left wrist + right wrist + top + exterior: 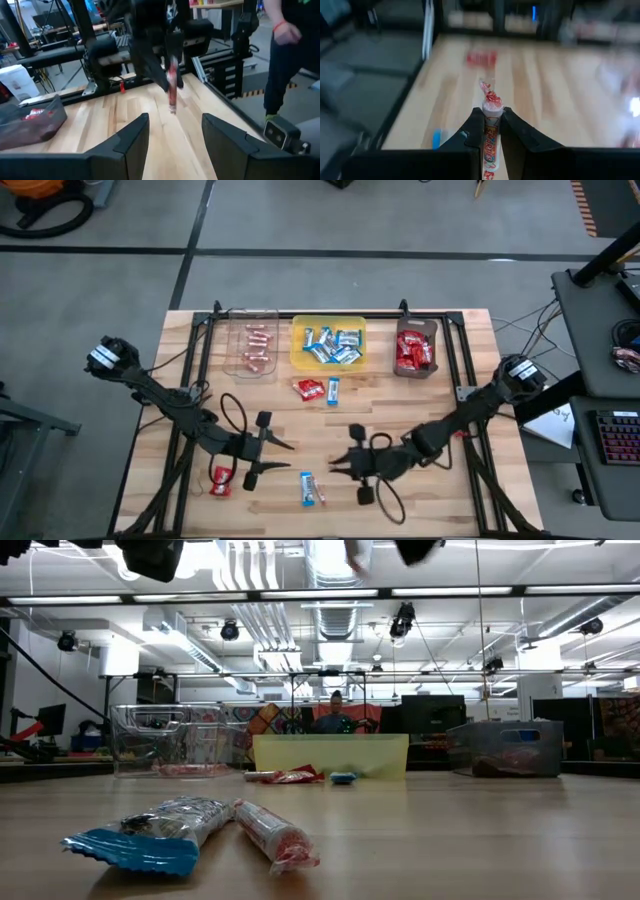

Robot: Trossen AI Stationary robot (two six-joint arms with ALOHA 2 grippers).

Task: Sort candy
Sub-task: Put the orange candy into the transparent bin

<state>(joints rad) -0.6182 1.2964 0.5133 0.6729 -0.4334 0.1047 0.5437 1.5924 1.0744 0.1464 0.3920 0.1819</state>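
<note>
Three trays, clear [251, 350], yellow [299, 356] and dark [399, 350], line the table's [440, 395] far edge. Loose candy [320, 389] lies just before them, more [312, 489] near the front edge; bare wood between offers passage.

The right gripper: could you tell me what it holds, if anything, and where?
The right gripper is shut on a thin pinkish stick, gripped along its body, one twisted end poking out.

Grey concrete floor [300, 220] spreads around the pale wooden plank table [420, 410]. Overhead, long fluorescent strip lights [440, 591] and silver ducts [335, 580] cross the ceiling; a black keyboard [618, 435] sits nearby.
</note>
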